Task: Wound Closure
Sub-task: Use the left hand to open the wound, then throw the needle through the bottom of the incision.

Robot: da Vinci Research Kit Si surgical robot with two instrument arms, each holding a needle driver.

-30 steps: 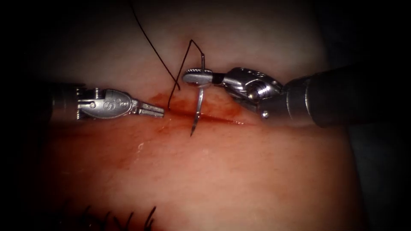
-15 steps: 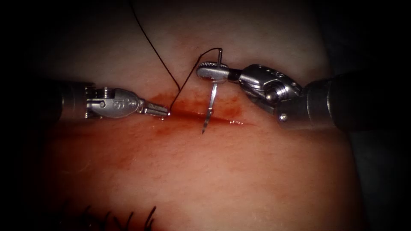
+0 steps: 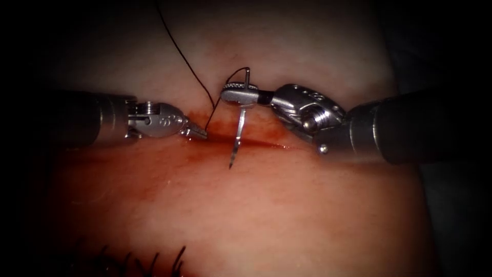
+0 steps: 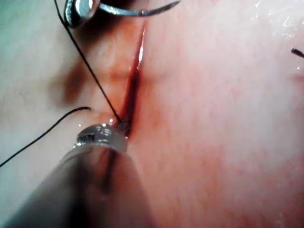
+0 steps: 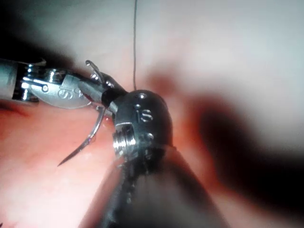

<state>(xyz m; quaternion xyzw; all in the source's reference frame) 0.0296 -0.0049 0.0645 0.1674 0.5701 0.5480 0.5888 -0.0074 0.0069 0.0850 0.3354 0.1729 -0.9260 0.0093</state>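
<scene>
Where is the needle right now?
In the endoscope view the needle hangs from the right tool, gripped near its thread end, tip free above the tissue at the cut.

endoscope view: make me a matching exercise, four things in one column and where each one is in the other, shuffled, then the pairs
Things
1. needle
2. left end effector
3. thread
4. red fluid

Places or states
A. tips at the left end of the cut
B. pooled on the tissue along the cut
C. held near its thread end by the right end effector, point free above the cut
D. runs up from the cut's left end

Pairs: 1-C, 2-A, 3-D, 4-B
</scene>
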